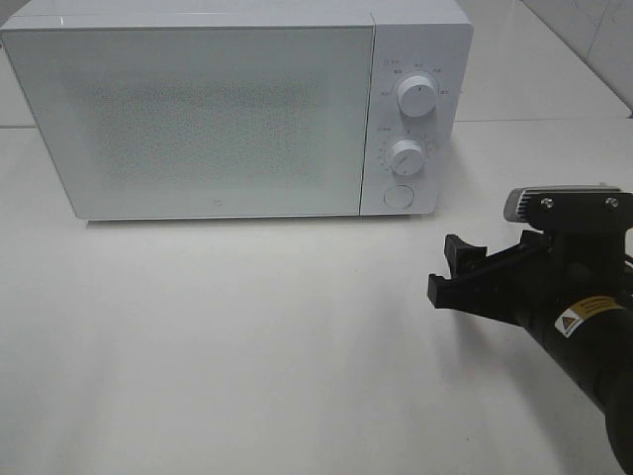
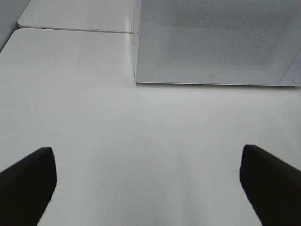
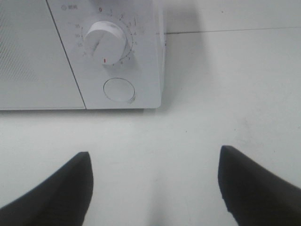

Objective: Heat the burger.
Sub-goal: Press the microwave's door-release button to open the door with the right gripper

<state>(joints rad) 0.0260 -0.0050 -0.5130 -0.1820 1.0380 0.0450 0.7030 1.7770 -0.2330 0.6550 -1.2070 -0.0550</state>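
The microwave [image 1: 198, 109] is seen with its door shut on the white table [image 1: 247, 346]. The right gripper [image 1: 445, 269] is held just before the microwave's round button [image 3: 119, 89], jaws spread wide, nothing gripped. The left gripper [image 2: 148, 183] is held facing the microwave's door, likewise wide and empty. The burger's place cannot be told.
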